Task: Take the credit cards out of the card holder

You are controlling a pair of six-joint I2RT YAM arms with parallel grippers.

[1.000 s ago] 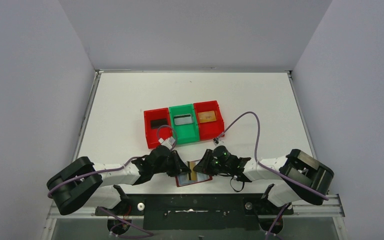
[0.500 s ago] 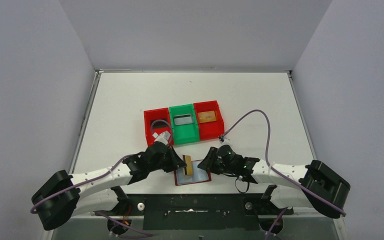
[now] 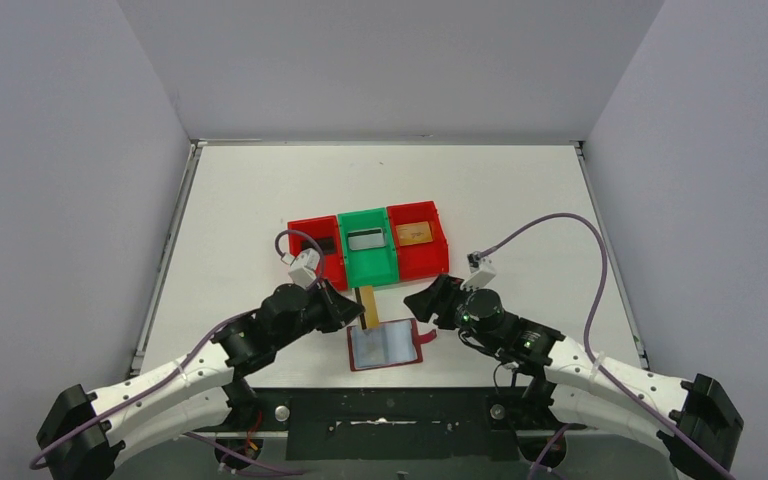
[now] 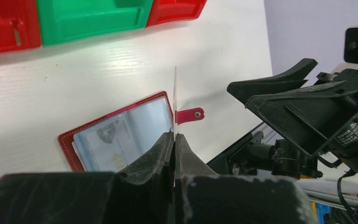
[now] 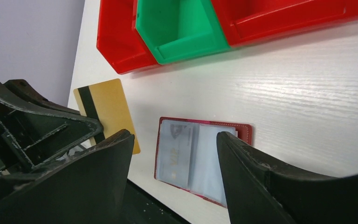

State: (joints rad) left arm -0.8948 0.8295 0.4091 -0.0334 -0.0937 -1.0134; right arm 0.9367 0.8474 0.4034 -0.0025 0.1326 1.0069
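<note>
The dark red card holder [image 3: 385,346] lies open near the table's front edge, with its red snap tab [image 3: 426,338] to the right. My left gripper [image 3: 357,312] is shut on a gold-tan card [image 3: 368,303] with a black stripe and holds it just above and left of the holder. The left wrist view shows this card edge-on [image 4: 175,100] over the holder [image 4: 121,137]. The right wrist view shows it flat [image 5: 106,109]. A pale card marked VIP [image 5: 179,151] sits in the holder's clear pocket [image 5: 200,158]. My right gripper [image 3: 425,300] is open and empty, right of the holder.
Three joined bins stand behind the holder: a left red bin [image 3: 300,268] with a black card, a green bin [image 3: 372,268] with a silver card [image 3: 366,239], and a right red bin [image 3: 428,260] with a gold-tan card [image 3: 414,233]. Purple cables arc over both arms.
My left gripper has drawn the gold-tan card out of the holder and carried it up toward the bins. My right gripper has backed off to the right, away from the holder.
</note>
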